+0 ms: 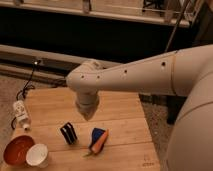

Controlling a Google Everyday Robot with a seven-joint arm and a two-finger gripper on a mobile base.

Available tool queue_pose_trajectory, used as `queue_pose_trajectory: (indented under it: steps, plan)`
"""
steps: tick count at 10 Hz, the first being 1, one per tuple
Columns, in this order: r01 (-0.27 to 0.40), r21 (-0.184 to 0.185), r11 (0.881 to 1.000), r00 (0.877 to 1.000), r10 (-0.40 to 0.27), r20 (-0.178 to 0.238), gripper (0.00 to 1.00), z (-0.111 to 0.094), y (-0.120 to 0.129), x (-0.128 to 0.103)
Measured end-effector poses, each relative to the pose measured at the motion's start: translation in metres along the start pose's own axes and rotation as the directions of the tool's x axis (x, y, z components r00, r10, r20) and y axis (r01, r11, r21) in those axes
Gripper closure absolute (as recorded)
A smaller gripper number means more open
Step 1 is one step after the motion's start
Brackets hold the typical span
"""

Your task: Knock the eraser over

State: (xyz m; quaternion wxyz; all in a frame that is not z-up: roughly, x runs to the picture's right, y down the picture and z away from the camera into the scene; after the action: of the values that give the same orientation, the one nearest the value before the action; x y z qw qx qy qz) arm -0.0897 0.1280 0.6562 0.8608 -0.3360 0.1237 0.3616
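One view only; camera high, facing down and forward onto the surface (125,131); close in; arm (142,75) enters from right; end effector (88,112) hangs mid-frame over the surface.

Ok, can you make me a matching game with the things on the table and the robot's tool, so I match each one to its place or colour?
Things:
1. eraser
2. white cup
3. blue-and-orange thing
4. tool

Clues:
A. hangs over the table, a bit up and right of the eraser in the picture
B. black with a white stripe
C. next to the red bowl, at the front left corner
D. lies just right of the eraser in the picture

Pairs: 1-B, 2-C, 3-D, 4-A
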Motion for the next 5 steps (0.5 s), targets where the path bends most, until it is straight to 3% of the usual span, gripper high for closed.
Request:
queue_pose_trajectory:
  steps: [2,3,5]
  plan:
    - [0.076,-0.013,0.997,0.995,-0.077,-0.069,1.0,0.007,0.015,-0.008]
    - [0.126,-0.029,0.992,0.984,-0.128,-0.122,1.0,0.019,0.028,-0.018]
    - [0.197,-0.055,0.979,0.95,-0.204,-0.237,1.0,0.048,0.047,-0.03]
